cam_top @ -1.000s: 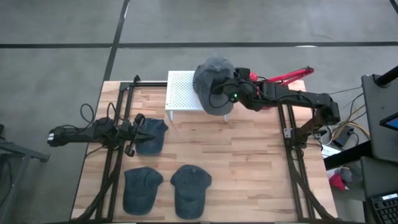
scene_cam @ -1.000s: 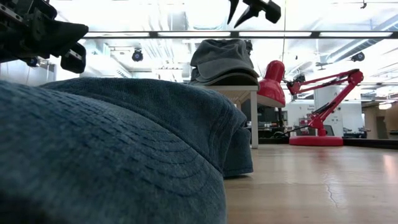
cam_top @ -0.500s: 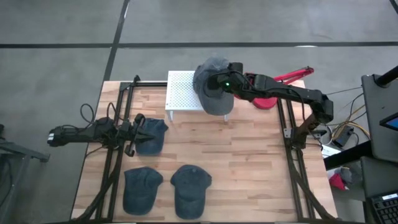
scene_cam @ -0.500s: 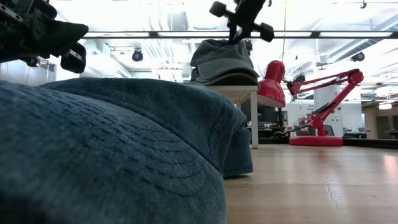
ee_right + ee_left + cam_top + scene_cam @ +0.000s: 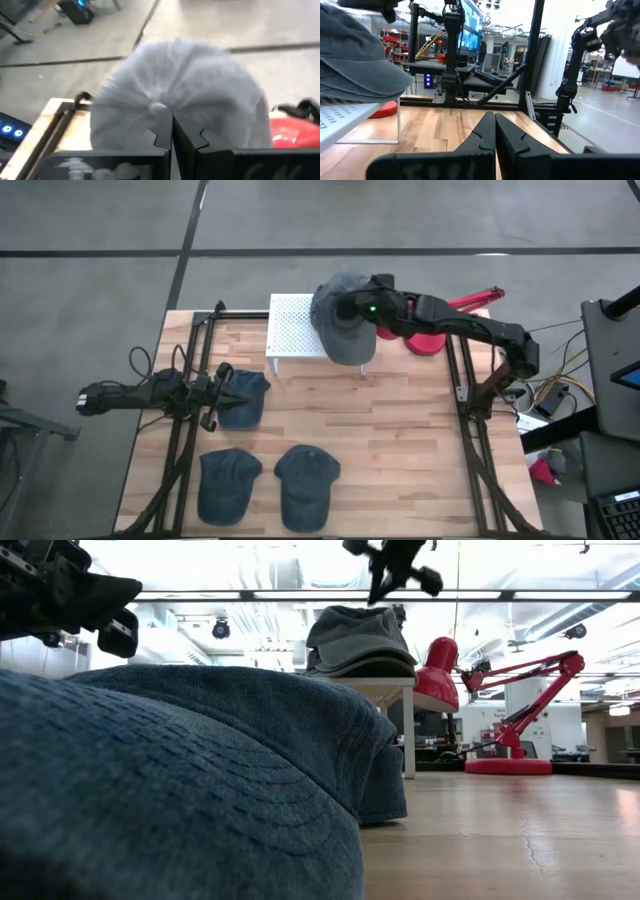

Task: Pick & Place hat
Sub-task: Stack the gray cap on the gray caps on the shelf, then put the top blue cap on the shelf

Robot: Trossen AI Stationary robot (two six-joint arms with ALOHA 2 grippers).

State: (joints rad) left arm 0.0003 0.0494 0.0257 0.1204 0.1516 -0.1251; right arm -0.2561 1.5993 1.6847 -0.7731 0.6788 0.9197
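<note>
High view: the grey hat (image 5: 343, 328) sits on the white stand (image 5: 290, 332), upper centre of frame. Right gripper (image 5: 350, 308) hovers above its crown, fingers pressed together. Lift clear vertically to avoid dragging the hat. Left gripper (image 5: 222, 391), also closed, waits left. Wooden table (image 5: 400, 440) holds three blue caps (image 5: 305, 480).

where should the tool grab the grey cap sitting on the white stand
Take the grey cap by its brim, coming from the table side of the white stand. The crown is a soft rounded dome, while the brim overhangs the stand's edge, probably leaving room for a finger under it. The right tool hangs shut above the crown.
</note>
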